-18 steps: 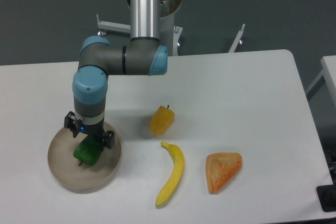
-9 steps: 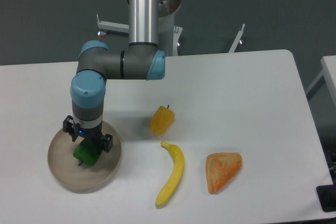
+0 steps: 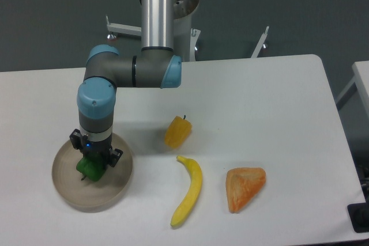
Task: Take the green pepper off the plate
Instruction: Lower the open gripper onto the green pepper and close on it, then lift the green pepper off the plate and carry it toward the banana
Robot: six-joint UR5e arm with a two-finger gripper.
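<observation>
- Since a second ago the tool (image 3: pixel 94 164) has come lower and shifted slightly toward the desk's front edge, and the green pepper (image 3: pixel 89 168) has moved with it, now sitting tighter under the wrist.
- The tool points straight down over the plate (image 3: pixel 118 185), its fingers pressed against the green pepper from both sides; only the pepper's lower left part shows below them.
- Whether the pepper rests on the plate or is just clear of it cannot be told.
- The plate lies near the front-left corner of the white desk (image 3: pixel 271 102).
- A yellow-orange pepper (image 3: pixel 177 132) lies near the middle of the desk, well apart from the plate.
- A banana (image 3: pixel 189 190) lies in front of it, toward the front edge.
- An orange wedge-shaped piece (image 3: pixel 245 187) lies to the banana's right, near the front edge.
</observation>
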